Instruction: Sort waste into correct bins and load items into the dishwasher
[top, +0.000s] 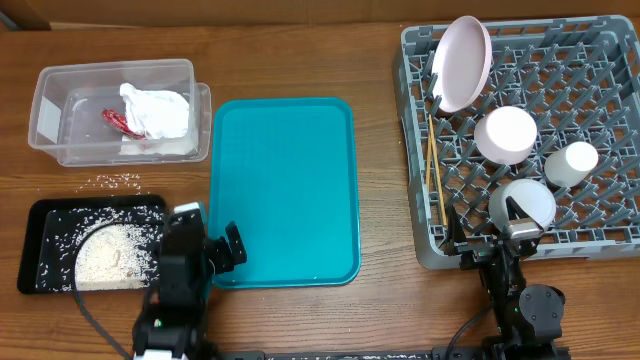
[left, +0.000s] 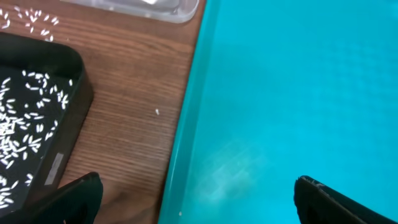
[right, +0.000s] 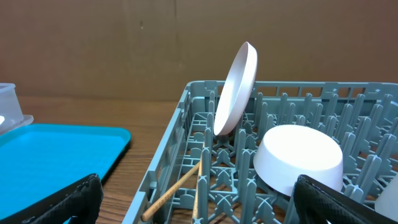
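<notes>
L gripper (top: 212, 232) jaws wide, empty, over teal tray (top: 285, 180) 7 o'clock corner. Black tray (top: 40, 222) w/ rice (top: 112, 258) just beside, at its 9. R gripper (right: 199, 205) jaws wide, empty, at dish rack (top: 560, 27) near edge. Plate (right: 236, 87) at its 12, chopsticks (right: 175, 188) at 11. Napkin (top: 155, 110) & red wrapper (top: 113, 119) in clear tub (top: 50, 95).

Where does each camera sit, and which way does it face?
Overhead: above the table, facing down on clear tub, black tray, teal tray, dish rack; left arm, right arm at bottom.
Left wrist: on the left arm, facing down at the teal tray's edge; open left gripper below.
Right wrist: on the right arm, facing level into the dish rack, plate; open right gripper below.
Shared: teal tray, in all three.
</notes>
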